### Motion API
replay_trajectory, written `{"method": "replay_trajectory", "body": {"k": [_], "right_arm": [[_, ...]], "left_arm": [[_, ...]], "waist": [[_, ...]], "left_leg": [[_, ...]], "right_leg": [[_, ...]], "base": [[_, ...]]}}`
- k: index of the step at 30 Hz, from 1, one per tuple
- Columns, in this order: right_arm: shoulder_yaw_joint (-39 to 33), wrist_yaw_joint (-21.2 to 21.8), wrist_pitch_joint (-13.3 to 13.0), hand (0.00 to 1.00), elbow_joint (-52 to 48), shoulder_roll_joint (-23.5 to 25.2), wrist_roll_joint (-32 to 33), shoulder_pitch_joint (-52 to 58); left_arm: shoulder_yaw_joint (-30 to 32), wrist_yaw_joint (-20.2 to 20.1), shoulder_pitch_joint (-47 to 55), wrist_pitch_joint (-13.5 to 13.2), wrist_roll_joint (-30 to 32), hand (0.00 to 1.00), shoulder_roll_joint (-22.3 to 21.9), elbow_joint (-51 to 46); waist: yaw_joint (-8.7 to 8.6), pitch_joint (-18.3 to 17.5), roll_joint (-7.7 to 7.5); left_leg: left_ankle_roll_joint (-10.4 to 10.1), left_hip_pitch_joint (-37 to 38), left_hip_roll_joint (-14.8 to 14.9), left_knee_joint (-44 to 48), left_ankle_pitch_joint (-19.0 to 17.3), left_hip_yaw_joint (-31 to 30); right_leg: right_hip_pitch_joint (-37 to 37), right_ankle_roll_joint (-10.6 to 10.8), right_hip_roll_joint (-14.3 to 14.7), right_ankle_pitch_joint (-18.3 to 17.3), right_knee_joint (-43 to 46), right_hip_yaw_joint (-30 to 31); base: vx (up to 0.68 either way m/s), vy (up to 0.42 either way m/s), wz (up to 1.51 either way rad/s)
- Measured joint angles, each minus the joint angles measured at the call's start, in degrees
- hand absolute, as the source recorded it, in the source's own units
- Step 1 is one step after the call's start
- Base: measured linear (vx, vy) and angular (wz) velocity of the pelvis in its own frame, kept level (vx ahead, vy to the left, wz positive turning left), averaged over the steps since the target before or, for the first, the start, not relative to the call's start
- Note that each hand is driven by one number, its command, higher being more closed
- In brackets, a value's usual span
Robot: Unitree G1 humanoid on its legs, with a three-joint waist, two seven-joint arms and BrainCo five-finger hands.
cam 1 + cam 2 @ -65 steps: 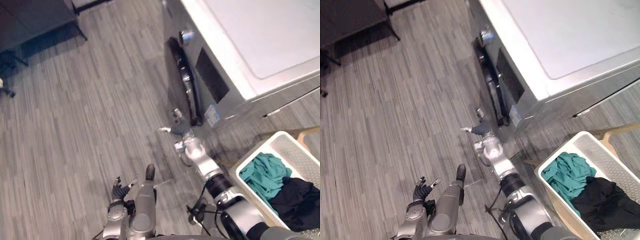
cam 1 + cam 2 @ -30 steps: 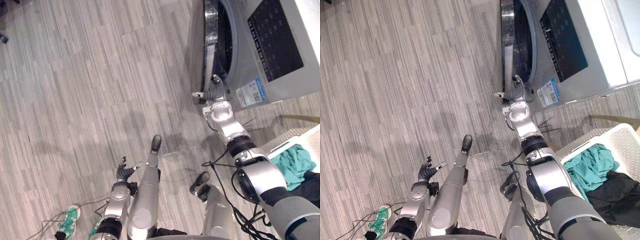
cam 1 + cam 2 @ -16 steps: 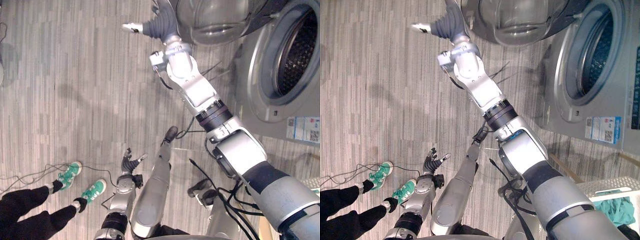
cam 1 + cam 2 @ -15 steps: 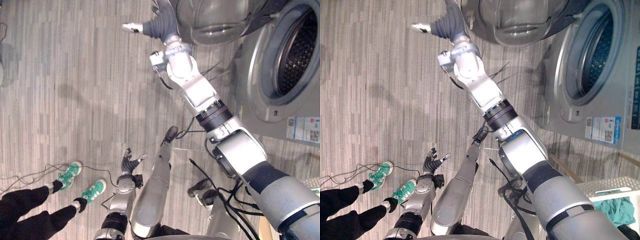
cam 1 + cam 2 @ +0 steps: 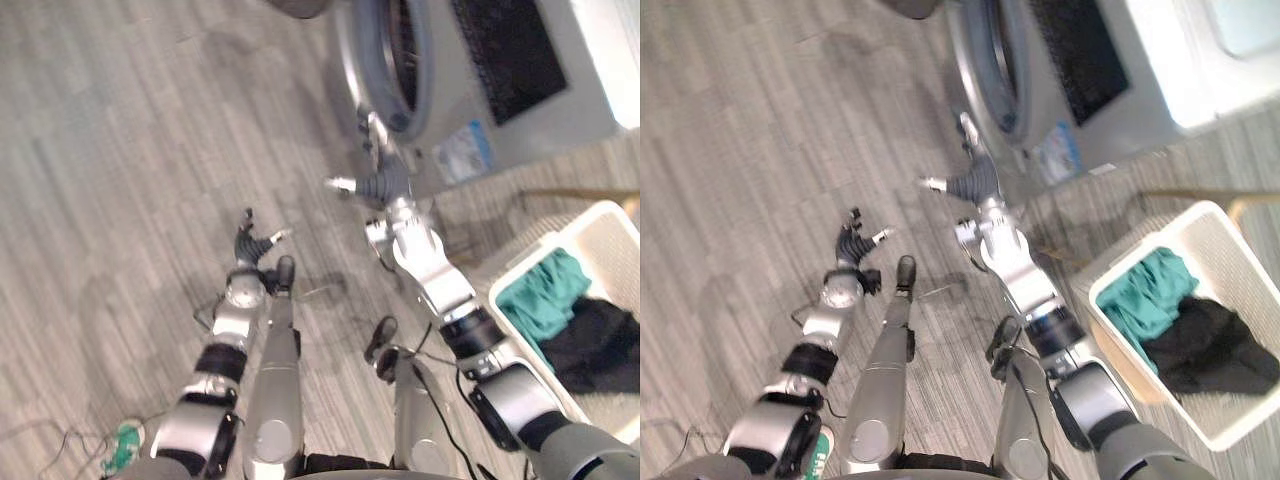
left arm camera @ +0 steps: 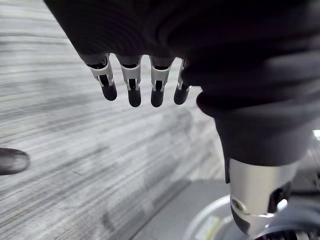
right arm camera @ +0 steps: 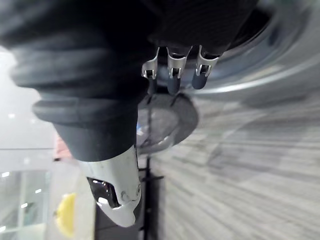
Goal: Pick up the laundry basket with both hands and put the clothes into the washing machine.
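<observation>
Right robot hand [image 5: 378,186]: raised in front of the washing machine [image 5: 525,85], fingers [image 7: 173,70] loosely extended and thumb stuck out sideways, nothing in its hold. Fingertips lay close to the grey ring of the round port [image 5: 987,62]; could not tell whether they touched it. Port interior looked dark.

Left robot hand [image 5: 249,243]: lower and nearer the robot, out over the grey plank floor [image 5: 120,150], well apart from the machine. Fingers [image 6: 130,84] hung relaxed and a little spread, thumb apart, nothing held.

Laundry basket [image 5: 1240,250]: white, mesh-walled, off to the robot's right, beside the machine's front corner. It was well clear of both hands; neither touched it. It was not lifted.

Clothes were in the basket, none at the port. A teal garment [image 5: 1145,295] lay bunched at the end nearer the right arm. A black garment [image 5: 1210,350] was heaped just beside it, the two touching. The far end of the basket showed bare mesh.

Machine: pale top, dark panel [image 5: 505,55] on the front face beside the port.
</observation>
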Motion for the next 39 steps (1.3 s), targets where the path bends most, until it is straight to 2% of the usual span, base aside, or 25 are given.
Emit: {"method": "replay_trajectory", "body": {"k": [3,5,7,10,13,15,16,18,26,30,39], "right_arm": [[-0.2,4.0,-0.5,0.00,-3.1,-2.1,-0.7,5.7],[-1.2,7.1,-1.3,0.00,-5.9,-4.1,-0.5,11.3],[-1.9,9.1,-1.9,0.00,-7.5,-5.9,-0.5,14.8],[-4.1,11.2,-2.3,0.00,-10.9,-6.9,-0.5,20.3],[-6.4,11.2,-3.2,0.00,-14.4,-6.7,-0.5,23.8],[-9.0,10.2,-4.6,0.00,-18.9,-5.3,-0.5,25.9],[-9.3,10.1,-4.7,0.00,-19.5,-5.1,-0.5,26.2],[-11.4,9.5,-4.9,0.00,-22.5,-3.6,-0.6,28.4],[-15.2,7.2,-5.3,0.00,-29.1,-1.3,-2.3,35.6],[-18.4,6.4,-6.8,0.00,-30.1,-0.4,-2.3,37.0],[-19.2,6.2,-7.1,0.00,-31.8,0.7,-2.2,40.0]], "left_arm": [[-0.3,-0.1,-7.2,1.1,0.1,0.00,7.9,5.3],[-0.6,-0.7,-11.1,1.9,1.7,0.00,14.6,8.4],[-1.0,-1.6,-13.8,2.2,2.4,0.00,19.4,9.9],[-0.6,-1.6,-18.4,2.4,3.4,0.00,24.9,10.7],[1.6,-1.5,-21.0,2.8,5.6,0.00,26.0,10.7],[5.1,-1.4,-21.4,4.0,7.1,0.00,26.7,10.7],[5.4,-1.4,-21.4,4.2,7.3,0.00,26.8,10.6],[8.0,-1.4,-21.3,5.2,7.5,0.00,27.6,10.5],[16.8,-1.0,-20.3,7.2,9.9,0.00,28.4,6.0],[17.8,-1.1,-19.7,7.2,10.1,0.00,28.3,3.3],[23.0,0.2,-16.4,7.6,10.3,0.00,29.5,0.5]], "waist": [[-2.82,0.0,-1.03],[-4.52,-0.1,-1.53],[-5.58,-0.1,-1.72],[-5.71,-0.1,-2.69],[-6.12,-0.1,-2.82],[-7.34,-0.1,-2.93],[-7.35,-0.2,-2.98],[-7.06,-0.2,-3.90],[-6.39,-0.2,-3.99],[-6.02,-0.2,-3.98],[-5.45,-0.3,-3.95]], "left_leg": [[0.2,0.3,0.7,-0.1,0.1,3.0],[0.2,0.5,0.7,-0.4,0.1,3.8],[0.7,0.6,0.6,-1.5,0.5,4.7],[0.7,0.6,0.7,-2.0,0.5,7.2],[0.9,0.5,0.7,-2.0,0.3,8.8],[1.1,-0.1,0.9,-2.0,0.1,10.2],[1.1,-0.2,1.0,-2.0,0.1,10.4],[1.2,-0.6,1.6,-2.0,0.0,11.9],[1.1,-2.1,2.8,-1.0,0.0,12.7],[1.1,-2.3,3.3,-0.8,0.0,12.5],[1.1,-2.8,3.3,0.4,0.0,12.0]], "right_leg": [[-2.0,0.1,0.6,1.5,-0.5,3.3],[-2.9,0.1,0.7,1.8,-0.4,4.6],[-3.8,0.2,0.7,2.3,-0.6,5.4],[-5.5,0.7,0.8,3.6,-1.5,7.8],[-5.5,1.1,1.0,5.4,-3.5,9.1],[-5.6,1.4,1.3,7.1,-5.9,9.8],[-5.7,1.4,1.4,7.3,-6.2,9.9],[-6.3,1.5,2.0,8.6,-7.8,11.0],[-6.8,1.1,3.1,9.6,-8.8,10.9],[-6.8,0.8,3.5,9.8,-8.7,10.6],[-6.3,0.7,3.4,9.8,-8.5,10.2]], "base": [[-0.04,0.004,-0.56],[-0.03,-0.006,-0.24],[-0.01,0.010,-0.23],[0.00,0.024,-0.32],[0.01,0.035,-0.28],[0.00,0.046,-0.24],[0.00,0.044,-0.28],[0.00,0.018,-0.28],[0.01,-0.007,-0.05],[-0.02,-0.002,0.00],[-0.01,-0.002,0.02]]}}
